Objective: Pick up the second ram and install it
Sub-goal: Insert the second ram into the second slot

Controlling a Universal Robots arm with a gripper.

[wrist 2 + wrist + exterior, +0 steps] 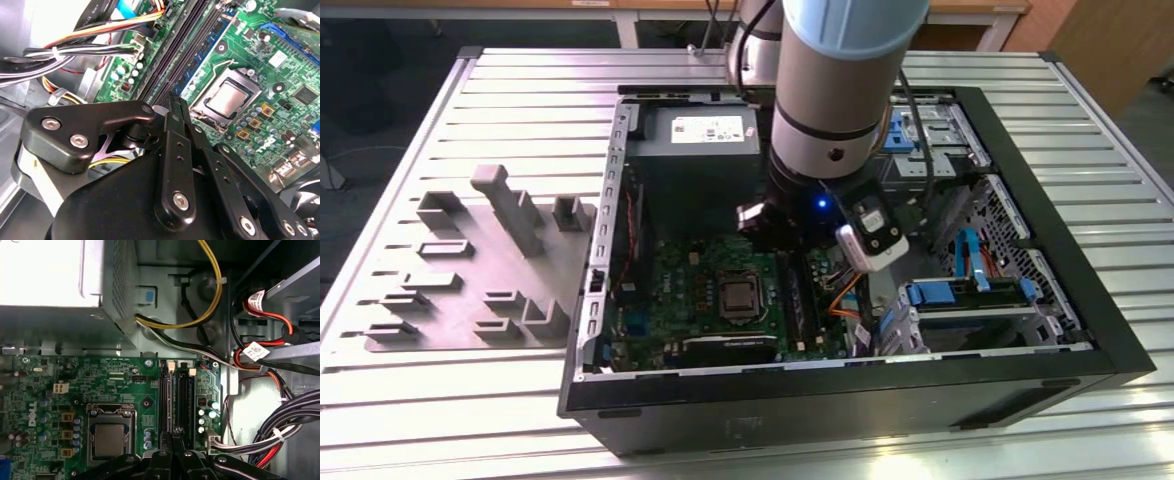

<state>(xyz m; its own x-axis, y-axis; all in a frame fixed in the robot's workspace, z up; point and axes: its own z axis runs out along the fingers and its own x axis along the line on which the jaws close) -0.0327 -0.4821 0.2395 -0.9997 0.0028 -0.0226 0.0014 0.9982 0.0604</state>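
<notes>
My gripper [175, 102] hangs low inside the open computer case [1067, 330], just above the long black memory slots [177, 400] of the green motherboard [707, 290]. Its black fingers [167, 440] are shut together, and I see nothing between them. Beside the processor socket [226, 97], a slim blue-green ram [207, 47] stands on edge in a slot. I cannot tell whether it is the second ram. In the exterior view the arm's wrist [827, 170] covers the fingertips.
The power supply [700, 135] fills the case's far corner. Bundled cables [285, 420] and drive bays [967, 295] crowd the side at the exterior view's right. A grey fixture block [480, 270] lies on the slatted table outside the case.
</notes>
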